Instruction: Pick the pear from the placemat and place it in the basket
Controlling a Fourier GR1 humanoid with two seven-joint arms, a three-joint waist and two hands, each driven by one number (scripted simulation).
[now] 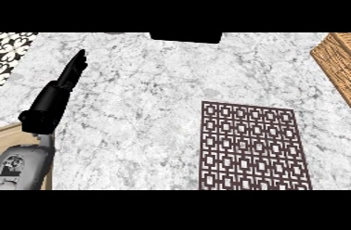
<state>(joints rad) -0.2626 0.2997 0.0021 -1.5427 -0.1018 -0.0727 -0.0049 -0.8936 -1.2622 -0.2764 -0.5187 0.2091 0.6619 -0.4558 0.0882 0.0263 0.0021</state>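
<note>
Here the brown lattice placemat (252, 148) lies with its long side running away from the robot, near end cut off; the pear I cannot see. The left hand (58, 90) keeps fingers straight.

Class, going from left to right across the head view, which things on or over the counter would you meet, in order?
left hand, open with its fingers pointing away → patterned placemat → wooden item at the right edge.
</note>
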